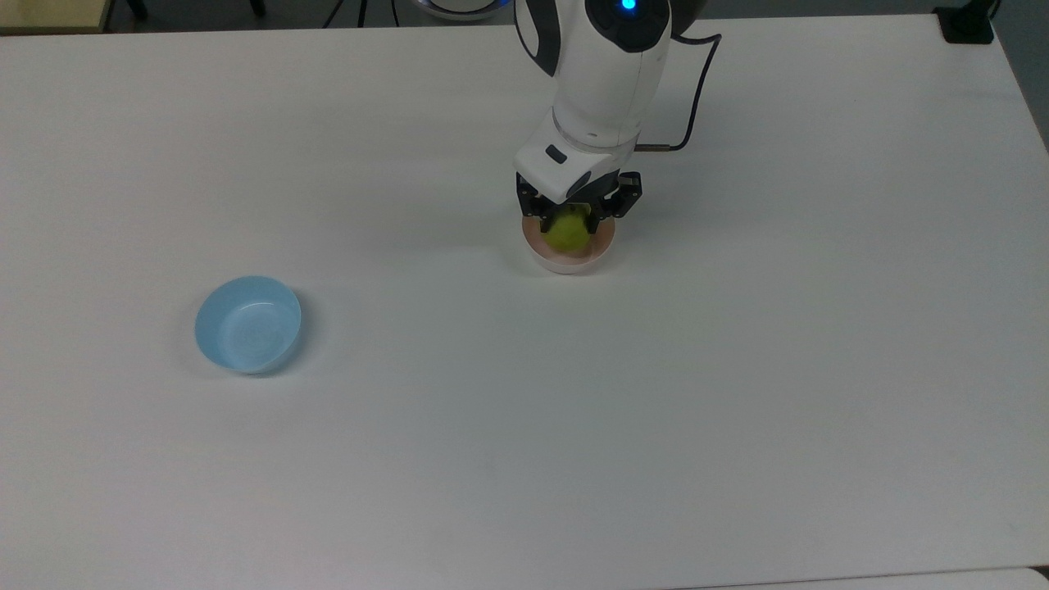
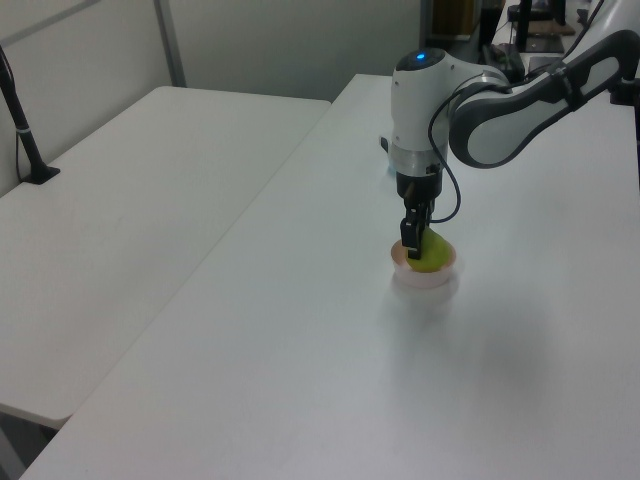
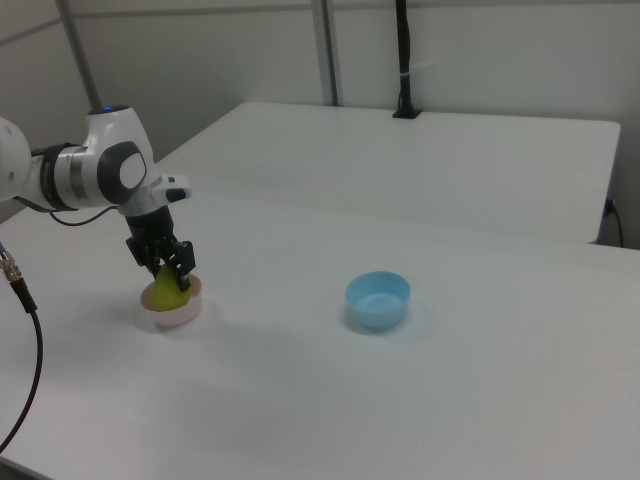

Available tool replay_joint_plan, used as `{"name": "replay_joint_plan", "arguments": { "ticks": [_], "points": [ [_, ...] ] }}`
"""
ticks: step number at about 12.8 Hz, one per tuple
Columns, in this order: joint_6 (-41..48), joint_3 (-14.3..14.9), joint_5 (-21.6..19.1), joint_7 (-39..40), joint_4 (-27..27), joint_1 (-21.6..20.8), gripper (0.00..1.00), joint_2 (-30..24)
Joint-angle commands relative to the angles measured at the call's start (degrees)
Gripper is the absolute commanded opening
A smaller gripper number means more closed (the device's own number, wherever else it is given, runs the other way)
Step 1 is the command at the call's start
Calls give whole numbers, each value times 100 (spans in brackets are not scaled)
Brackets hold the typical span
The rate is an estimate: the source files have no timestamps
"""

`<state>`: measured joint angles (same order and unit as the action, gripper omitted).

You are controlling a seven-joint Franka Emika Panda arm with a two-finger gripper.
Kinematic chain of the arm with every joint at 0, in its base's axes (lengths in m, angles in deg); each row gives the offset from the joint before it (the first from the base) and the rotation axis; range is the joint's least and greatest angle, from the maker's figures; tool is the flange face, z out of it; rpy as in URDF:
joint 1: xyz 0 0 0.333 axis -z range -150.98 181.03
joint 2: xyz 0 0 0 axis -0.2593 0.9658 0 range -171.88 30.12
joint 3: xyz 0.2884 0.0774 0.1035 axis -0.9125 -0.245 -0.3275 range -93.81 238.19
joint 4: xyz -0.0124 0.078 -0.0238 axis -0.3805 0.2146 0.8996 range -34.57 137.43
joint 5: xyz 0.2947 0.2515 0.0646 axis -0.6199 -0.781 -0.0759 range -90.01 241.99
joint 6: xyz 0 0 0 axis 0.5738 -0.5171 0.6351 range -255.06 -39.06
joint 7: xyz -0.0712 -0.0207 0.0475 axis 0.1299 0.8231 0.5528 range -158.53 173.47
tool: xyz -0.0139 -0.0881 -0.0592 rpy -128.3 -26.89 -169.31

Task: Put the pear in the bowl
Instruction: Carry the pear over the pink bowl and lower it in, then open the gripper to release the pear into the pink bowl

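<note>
The yellow-green pear (image 1: 567, 235) sits low inside the pale pink bowl (image 1: 565, 264), a little above mid-table in the top view. My gripper (image 1: 567, 221) comes straight down over the bowl and is opening to let go of the pear, with a dark finger on each side of it. In the left view the pear (image 2: 432, 258) pokes above the bowl's rim (image 2: 425, 279) beside the gripper (image 2: 413, 248). In the right view the pear (image 3: 166, 295) rests in the bowl (image 3: 172, 317) under the gripper (image 3: 168, 275). Whether the pear touches the bowl's floor is hidden.
A light blue bowl (image 1: 247, 324) stands empty toward the top view's left, well apart from the pink one, and appears in the right view (image 3: 378, 298) too. The white table (image 1: 737, 393) spreads wide around both. A black cable (image 1: 697, 90) trails behind the arm.
</note>
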<state>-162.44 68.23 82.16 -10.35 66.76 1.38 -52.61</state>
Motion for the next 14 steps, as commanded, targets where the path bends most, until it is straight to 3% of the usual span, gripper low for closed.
{"name": "replay_joint_plan", "arguments": {
  "ticks": [1,2,8,14],
  "points": [
    [-173,62,113,-160,94,-68,76,-60],
    [-155,62,113,-151,85,-68,99,-69],
    [46,132,113,-90,-196,142,100,-411],
    [1460,123,16,691,-1013,652,100,-596]
  ]
}}
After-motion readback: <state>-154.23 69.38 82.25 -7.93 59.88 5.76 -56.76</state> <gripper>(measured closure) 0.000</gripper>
